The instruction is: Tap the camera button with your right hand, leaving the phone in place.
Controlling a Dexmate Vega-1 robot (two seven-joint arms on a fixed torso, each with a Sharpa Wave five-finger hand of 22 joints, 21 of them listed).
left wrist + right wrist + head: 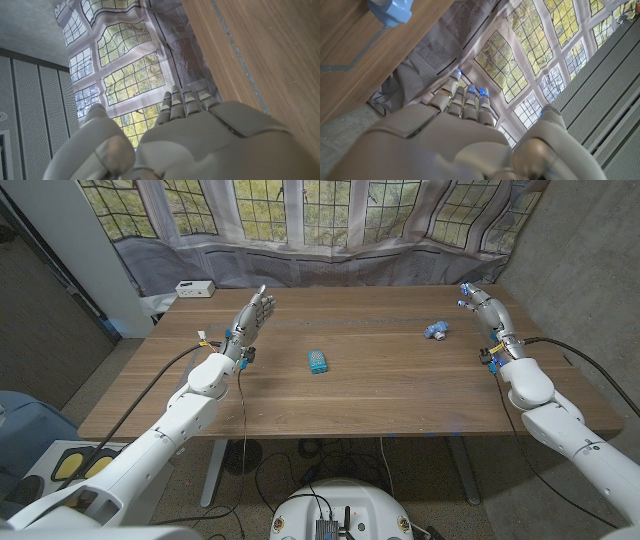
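White box point(194, 288): far left corner of the table point(400, 385), small, with dark marks on top.

Left hand point(250, 318): over the left part of the table, fingers straight and apart, reaching toward the far edge; grasping nothing. Its wrist view shows the palm side of the hand point(200, 140) with fingers extended beside the wood.

Phone point(318, 361): small teal slab lying flat near the table's middle, right of the left hand and well apart from both hands. Long axis runs near-to-far, tilted slightly; which end is the top cannot be told, and the camera button is too small to make out.

Blue object point(435, 331): small, lumpy, on the far right part of the table, near the right hand; also seen at point(390, 10).

Right hand point(483, 310): at the table's far right edge, fingers extended, blue-tipped, released, holding nothing.
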